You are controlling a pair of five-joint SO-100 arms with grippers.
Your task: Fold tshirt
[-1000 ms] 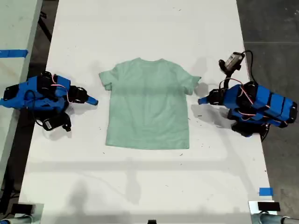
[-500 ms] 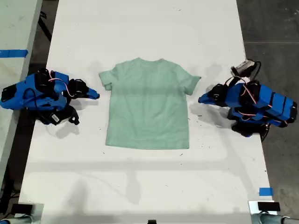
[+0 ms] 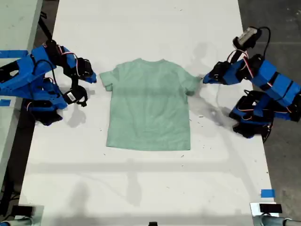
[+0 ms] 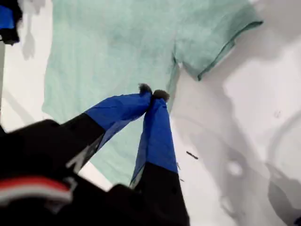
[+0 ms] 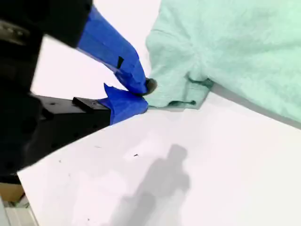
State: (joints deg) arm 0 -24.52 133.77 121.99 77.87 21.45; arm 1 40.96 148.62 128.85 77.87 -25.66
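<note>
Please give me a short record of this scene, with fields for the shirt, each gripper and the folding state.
shirt: the tshirt lies flat and unfolded on the white table
first: my first gripper is shut, over the shirt's side below one sleeve
second: my second gripper is at the other sleeve; grip unclear
folding: not begun

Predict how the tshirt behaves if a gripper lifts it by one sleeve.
Likely floppy: the tshirt lies flat on the table with a curled sleeve hem, so it would probably drape and sag rather than hold its shape. It is probably light, since the fabric looks thin. If pushed, it would more likely bunch than slide as one piece.
</note>
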